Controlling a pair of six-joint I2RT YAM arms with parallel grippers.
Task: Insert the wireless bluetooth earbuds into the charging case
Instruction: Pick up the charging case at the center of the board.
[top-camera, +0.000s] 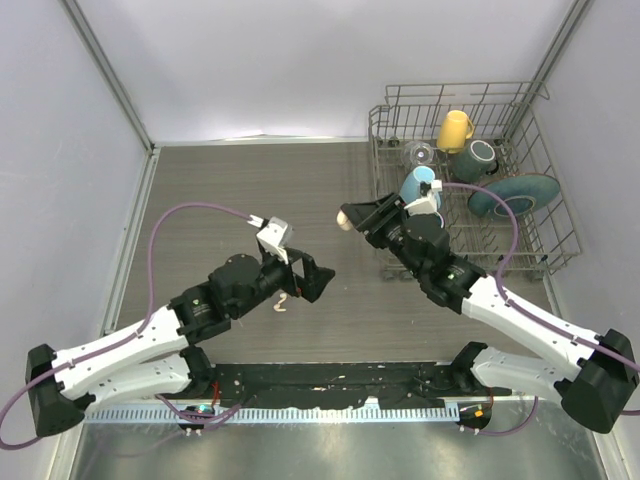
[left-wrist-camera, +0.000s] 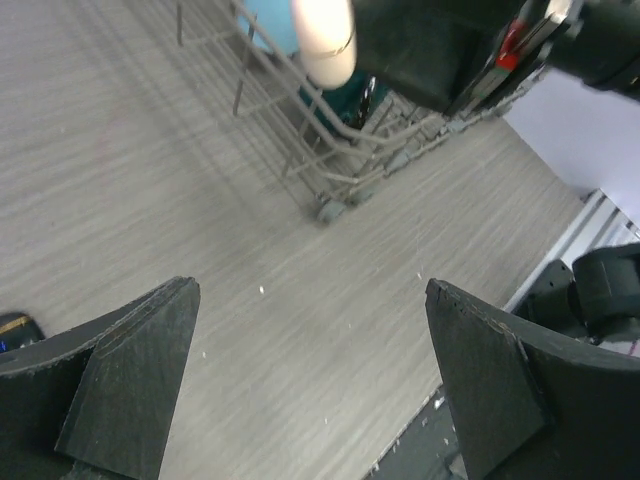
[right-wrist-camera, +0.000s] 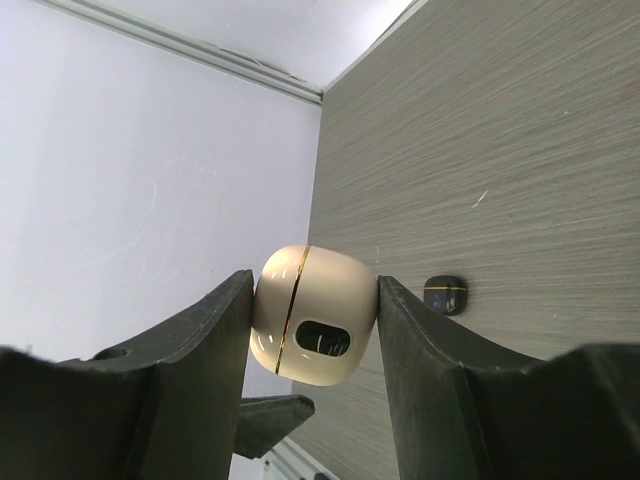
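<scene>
Cream-coloured charging case (right-wrist-camera: 313, 325) is pinched dead centre between the jaws of the right gripper (right-wrist-camera: 315, 292), lifted off the table (top-camera: 220, 190), with one finger on each of its rounded sides. It's turned so the gold seam runs up and down between the fingers. As far as I can see the lid is shut, so my guess is it has to be popped open before anything goes in. Holding it up in the air makes sense if the other arm is meant to work on it, since it sits right out in front of the left gripper (left-wrist-camera: 310, 292), above its fingertips.

Left jaws are spread wide with nothing between them, just bare tabletop. Two cream-white earbuds lie on the table just behind and under those jaws, on the near side, not touching them. So those aren't in the case yet. They're tiny next to a finger, which I reckon makes picking them up fiddly.

There's also a small black lump (right-wrist-camera: 446, 294) on the table beyond the right jaws, and I can't tell if it's a bud or a second case. Dish rack (left-wrist-camera: 335, 165) stands behind the right jaws, not involved.
</scene>
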